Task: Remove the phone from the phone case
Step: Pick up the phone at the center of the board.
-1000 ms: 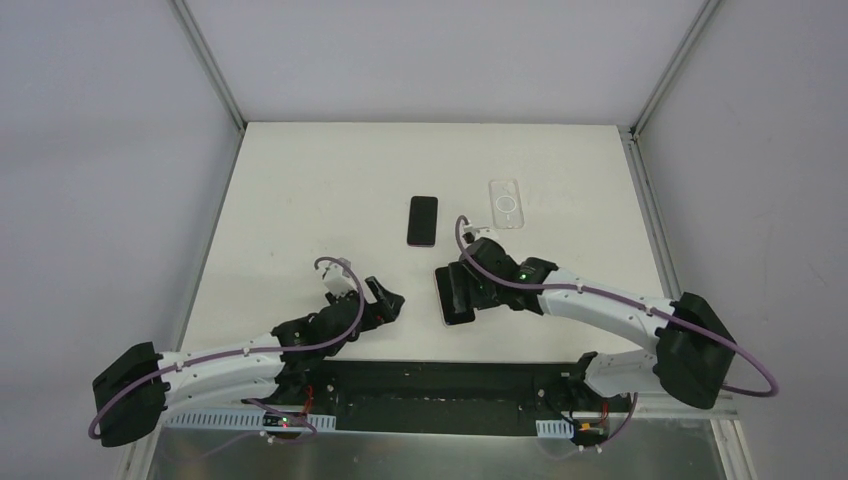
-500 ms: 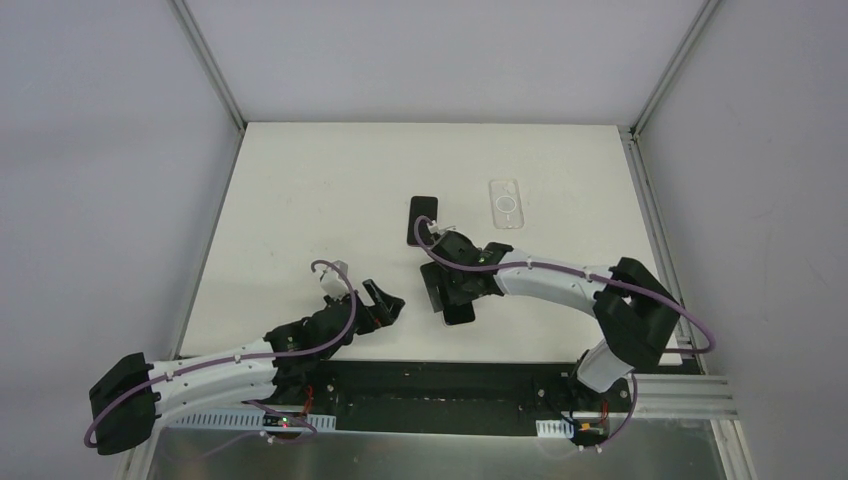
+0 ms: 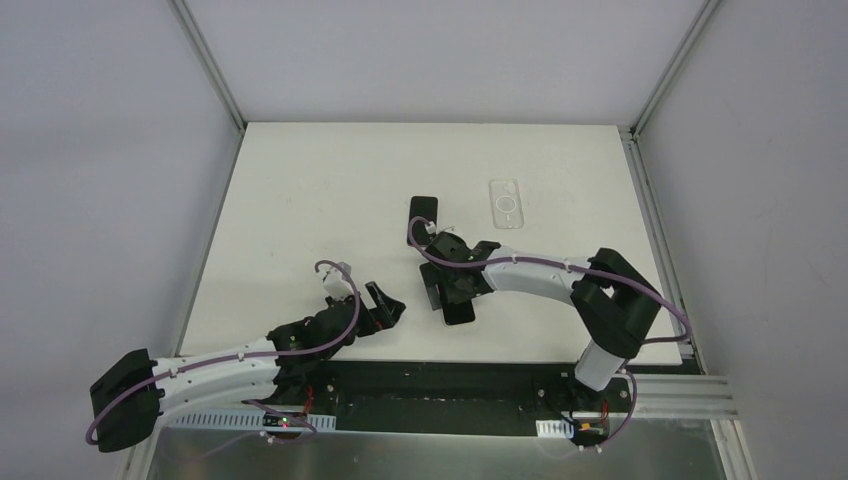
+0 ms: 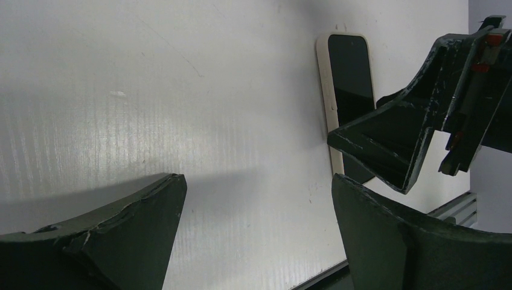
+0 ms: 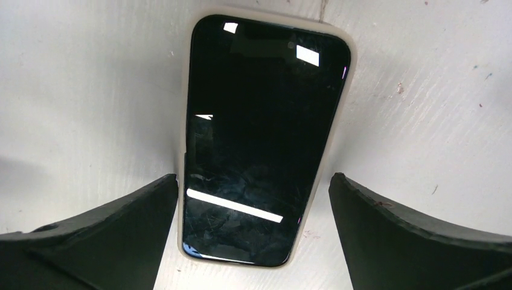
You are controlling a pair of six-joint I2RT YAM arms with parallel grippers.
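Your right gripper [image 5: 253, 181] hangs spread wide over the near end of the phone [image 5: 265, 139]. The phone lies screen-up on the table [image 3: 300, 200], seated in its pale case [image 4: 323, 78]. Your left gripper [image 3: 385, 305] is spread too, holding nothing, off to the phone's near left. You'll likely need 2 contacts: pin the case rim with 1 gripper and peel a corner with the other. Come in low and square, since a slanted pinch could skid the phone.

Count: 2 phones [image 3: 424, 207], 1 clear case [image 3: 506, 203], 2 grippers, i.e. left gripper [image 3: 386, 304] & right gripper [image 3: 447, 296], 1 table [image 3: 300, 200].
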